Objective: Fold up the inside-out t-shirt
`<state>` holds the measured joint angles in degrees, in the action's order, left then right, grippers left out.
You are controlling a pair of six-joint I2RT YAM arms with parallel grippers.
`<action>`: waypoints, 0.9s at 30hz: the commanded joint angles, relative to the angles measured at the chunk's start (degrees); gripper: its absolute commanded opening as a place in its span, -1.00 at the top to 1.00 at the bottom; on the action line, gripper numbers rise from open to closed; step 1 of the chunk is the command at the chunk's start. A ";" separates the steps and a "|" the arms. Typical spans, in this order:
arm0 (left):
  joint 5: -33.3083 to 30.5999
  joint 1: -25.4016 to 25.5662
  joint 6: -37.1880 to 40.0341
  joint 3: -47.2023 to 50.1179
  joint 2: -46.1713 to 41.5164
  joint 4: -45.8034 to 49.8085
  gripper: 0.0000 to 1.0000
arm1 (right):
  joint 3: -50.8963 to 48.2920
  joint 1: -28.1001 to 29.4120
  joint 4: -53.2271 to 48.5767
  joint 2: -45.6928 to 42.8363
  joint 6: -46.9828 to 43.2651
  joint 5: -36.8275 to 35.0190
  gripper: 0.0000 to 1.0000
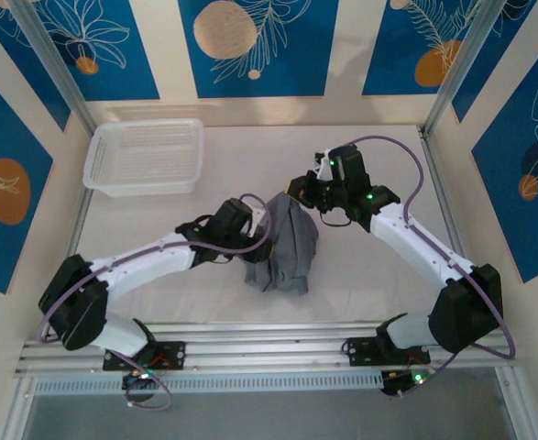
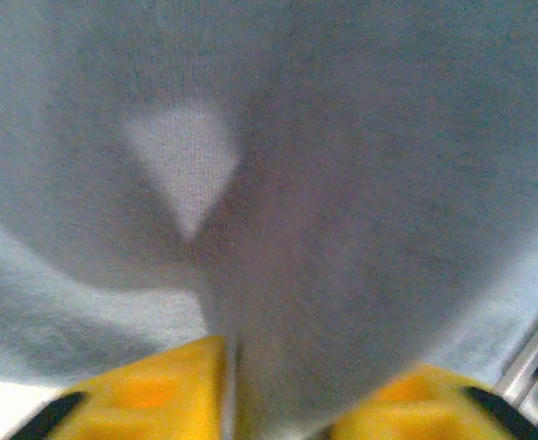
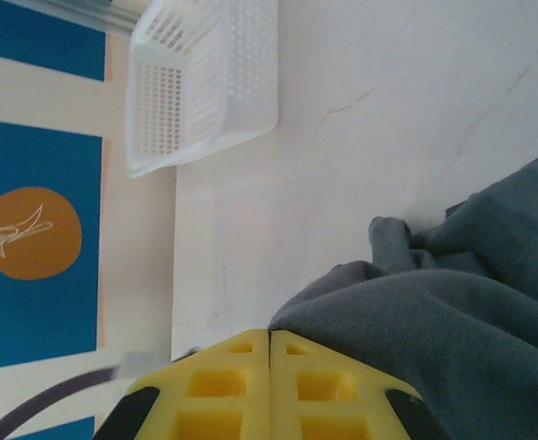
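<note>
slate-grey shirt [image 1: 285,246] hangs bunched at mid tabletop [image 1: 369,151], its lower folds resting there. the right gripper [image 1: 298,195] is closed tight on its upper edge. the left gripper [image 1: 258,216] is narrow, with cloth pinched between its yellow fingers [image 2: 140,399]. a white basket [image 1: 145,156] sits far left, well apart.

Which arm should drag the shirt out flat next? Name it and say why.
Left, likely: the left claw grips the t-shirt at its side, free to pull away, while the right claw pinches the raised top.
</note>
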<state>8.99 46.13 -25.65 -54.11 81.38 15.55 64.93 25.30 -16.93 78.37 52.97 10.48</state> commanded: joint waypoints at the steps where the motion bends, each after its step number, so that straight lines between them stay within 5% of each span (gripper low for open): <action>1: 4.68 -2.10 -1.79 2.28 -3.11 -3.02 1.00 | -0.11 -2.28 -1.67 3.26 0.01 0.86 1.00; 6: 15.99 -4.76 -7.90 4.71 -3.33 -11.81 1.00 | 0.65 -6.04 -4.33 10.53 -4.33 4.14 0.95; 10: 20.37 -6.72 -10.75 4.42 -4.32 -15.18 1.00 | 0.83 -8.86 -8.27 12.91 -10.52 4.59 0.20; 14: 18.25 -8.72 -9.76 2.68 -5.07 -8.66 1.00 | -9.80 -7.93 -2.47 -2.21 -13.79 -0.13 -0.09; 16: 17.03 -9.54 -8.70 2.19 -5.18 -5.87 1.00 | -15.76 -3.94 0.92 -10.06 -14.75 -3.54 -0.39; 19: 16.14 -10.39 -7.25 1.24 -5.05 -3.35 1.00 | -19.26 7.08 -0.73 -14.55 -15.18 -12.22 -0.57; 22: 16.53 -10.73 -6.77 -0.06 -4.66 -2.13 1.00 | -17.91 17.03 -2.89 -11.79 -12.58 -22.26 -0.67; 23: 16.67 -10.71 -6.77 -0.41 -4.57 -2.08 1.00 | -17.06 19.59 -2.71 -9.78 -11.41 -25.46 -0.86; 27: 15.63 -10.80 -6.78 -1.34 -5.54 -1.12 1.00 | -9.03 23.01 -11.82 0.07 -5.65 -41.83 -0.88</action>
<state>25.23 36.01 -33.95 -53.30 77.49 12.40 51.20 47.46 -21.78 74.13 42.92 -14.61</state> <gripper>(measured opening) 0.043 0.940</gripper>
